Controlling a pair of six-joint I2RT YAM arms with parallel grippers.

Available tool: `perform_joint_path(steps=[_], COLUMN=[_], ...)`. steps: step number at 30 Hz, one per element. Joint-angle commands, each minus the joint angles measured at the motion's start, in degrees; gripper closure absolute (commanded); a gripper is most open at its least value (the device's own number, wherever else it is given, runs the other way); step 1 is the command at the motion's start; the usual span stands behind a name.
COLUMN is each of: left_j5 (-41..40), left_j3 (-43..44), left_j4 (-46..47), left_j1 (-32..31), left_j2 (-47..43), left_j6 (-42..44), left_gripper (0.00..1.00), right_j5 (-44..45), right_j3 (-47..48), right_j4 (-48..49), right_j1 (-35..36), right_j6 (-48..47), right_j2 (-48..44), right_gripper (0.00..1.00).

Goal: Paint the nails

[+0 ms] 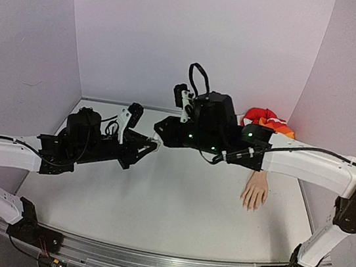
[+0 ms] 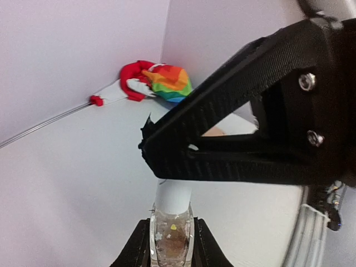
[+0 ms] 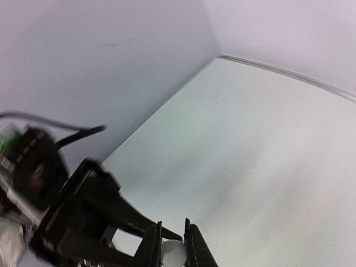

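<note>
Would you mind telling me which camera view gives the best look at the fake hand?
The top external view: the fake hand shows whole, fingers included. The left wrist view shows its rainbow sleeve and only a pale sliver of the hand. The right wrist view shows none of it.

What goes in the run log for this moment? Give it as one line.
left gripper: shut on bottle | right gripper: shut on cap | fake hand: on table, untouched

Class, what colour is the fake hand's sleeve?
Rainbow-striped sleeve, red cuff; clearest in the left wrist view.
</note>
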Motion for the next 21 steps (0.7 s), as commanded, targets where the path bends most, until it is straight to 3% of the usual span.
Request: perform_joint_path(steps=[1,5,8,15,21], left_j5=[-20.05,-15.65,-11.13,6.67,23.78], left_j3=[8.78,9.27,7.35,-0.10,-2.99], left_j4=[11.39,10.56,8.99,4.47,3.85], left_j1=[1.94,1.44,1.30,1.31,1.28], left_j2=[5.06,7.03,5.92,-1.54,-7.29], left_j6=[3.63,4.20,4.07,-0.23,-3.83], left_gripper=[1.00,1.00,1.00,1.00,1.00], right_j5=[23.81,24.86,23.74,10.70,-18.54], right_j3=[6.24,13.80,11.95,4.26,-3.04], right_j4=[-15.75,-21.19,-21.79,-20.58,-16.39], right_j1=[6.57,7.46,6.93,3.73,0.04], right_j6=[19.50,18.41,16.55,2.85,-13.79], right_j2=[7.71,10.52,7.58,-3.79,-12.97], right_gripper=[1.00,1.00,0.99,0.39,0.23])
